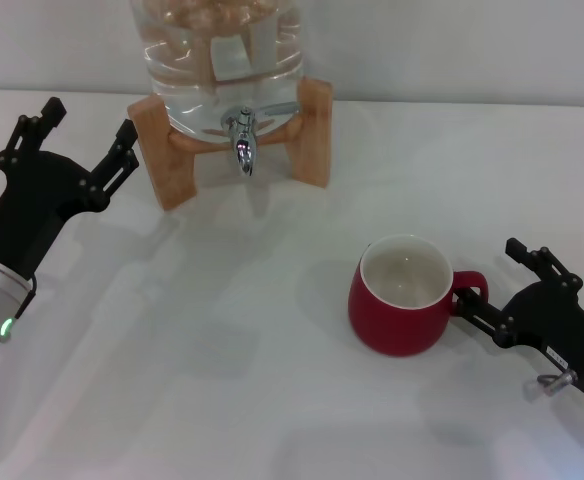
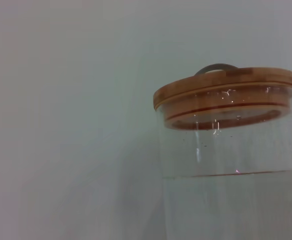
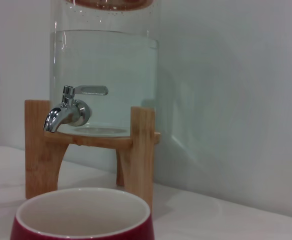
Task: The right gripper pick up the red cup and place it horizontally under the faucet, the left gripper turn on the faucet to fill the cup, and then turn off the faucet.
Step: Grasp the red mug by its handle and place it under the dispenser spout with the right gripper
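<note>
The red cup (image 1: 402, 297) stands upright on the white table, right of centre, its loop handle turned toward my right gripper (image 1: 490, 280). That gripper is open, one finger on each side of the handle, which it does not clamp. The right wrist view has the cup's rim (image 3: 83, 216) close in front and the chrome faucet (image 3: 68, 110) beyond it. Seen from the head view, the faucet (image 1: 242, 137) points down from the clear water jar (image 1: 217, 50), well behind and left of the cup. My left gripper (image 1: 87, 125) hangs open just left of the wooden stand (image 1: 162, 155).
The jar's wooden lid (image 2: 226, 92) and water level show in the right half of the left wrist view. The stand's legs (image 3: 138, 150) frame the space under the spout. A white wall rises close behind the jar.
</note>
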Controlling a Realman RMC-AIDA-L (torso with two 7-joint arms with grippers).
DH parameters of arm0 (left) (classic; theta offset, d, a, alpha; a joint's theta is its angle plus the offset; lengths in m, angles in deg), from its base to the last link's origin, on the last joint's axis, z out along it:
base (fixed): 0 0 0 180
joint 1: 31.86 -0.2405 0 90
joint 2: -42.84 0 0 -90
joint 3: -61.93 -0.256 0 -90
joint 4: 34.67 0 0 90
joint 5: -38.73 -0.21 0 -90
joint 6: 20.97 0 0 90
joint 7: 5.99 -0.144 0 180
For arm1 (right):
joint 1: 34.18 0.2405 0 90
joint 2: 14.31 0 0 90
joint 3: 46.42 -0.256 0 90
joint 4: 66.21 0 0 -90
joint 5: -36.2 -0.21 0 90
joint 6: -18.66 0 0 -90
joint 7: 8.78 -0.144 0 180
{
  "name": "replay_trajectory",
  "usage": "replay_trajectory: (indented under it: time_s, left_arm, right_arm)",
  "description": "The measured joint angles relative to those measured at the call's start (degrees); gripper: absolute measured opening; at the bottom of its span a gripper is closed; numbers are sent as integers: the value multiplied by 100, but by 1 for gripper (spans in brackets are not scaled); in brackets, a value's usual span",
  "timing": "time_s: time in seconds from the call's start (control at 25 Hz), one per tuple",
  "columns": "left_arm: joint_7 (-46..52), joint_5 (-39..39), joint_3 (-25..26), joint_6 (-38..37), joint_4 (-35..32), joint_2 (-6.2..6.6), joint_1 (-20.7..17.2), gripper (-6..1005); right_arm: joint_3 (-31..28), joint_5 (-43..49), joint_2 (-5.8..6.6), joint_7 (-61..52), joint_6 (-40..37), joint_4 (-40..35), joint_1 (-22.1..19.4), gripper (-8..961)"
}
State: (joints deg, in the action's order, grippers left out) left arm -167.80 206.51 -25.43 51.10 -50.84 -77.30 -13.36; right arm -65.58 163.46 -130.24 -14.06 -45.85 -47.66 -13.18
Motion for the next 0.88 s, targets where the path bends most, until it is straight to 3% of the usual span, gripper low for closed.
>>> replay_trajectory:
  time_s: [0.28, 0.72, 0.88]
  left_arm:
    - [0, 0, 0, 0, 1, 0, 24, 876]
    - [0, 0, 0, 0, 3, 0, 40, 876]
    - [0, 0, 0, 0, 9, 0, 40, 876]
  right_arm:
    - [0, 1, 0, 0, 0, 0, 0, 780]
    - [39, 60, 2, 31, -1, -17, 12, 306]
    - [78, 63, 9, 35, -9, -25, 27, 240]
